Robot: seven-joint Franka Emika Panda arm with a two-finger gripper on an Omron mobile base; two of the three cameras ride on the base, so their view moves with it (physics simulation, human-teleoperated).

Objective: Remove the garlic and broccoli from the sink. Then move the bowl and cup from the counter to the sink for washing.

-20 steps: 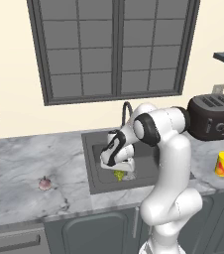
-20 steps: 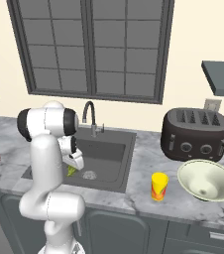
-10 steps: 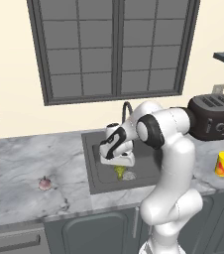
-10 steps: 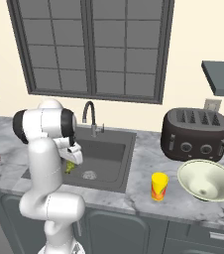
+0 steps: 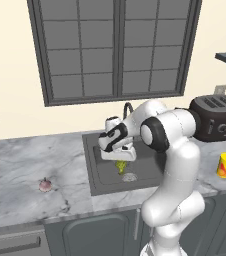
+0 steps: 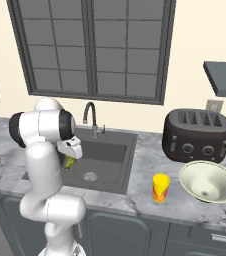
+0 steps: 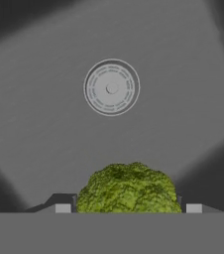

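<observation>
Broccoli (image 7: pixel 127 188), a tiny yellow-green floret, sits between the end effector's (image 7: pixel 128 208) widely spread fingertips, lifted above the dark grey rectangular sink (image 5: pixel 101 176). Likely light and crumbly; gripping the floret's sides gently seems right.

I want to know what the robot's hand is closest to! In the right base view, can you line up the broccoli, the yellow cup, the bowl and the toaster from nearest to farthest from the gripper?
1. The broccoli, right at the gripper, over the sink.
2. The cup, on the counter right of the sink.
3. The bowl and toaster, far right; too close to call.
</observation>
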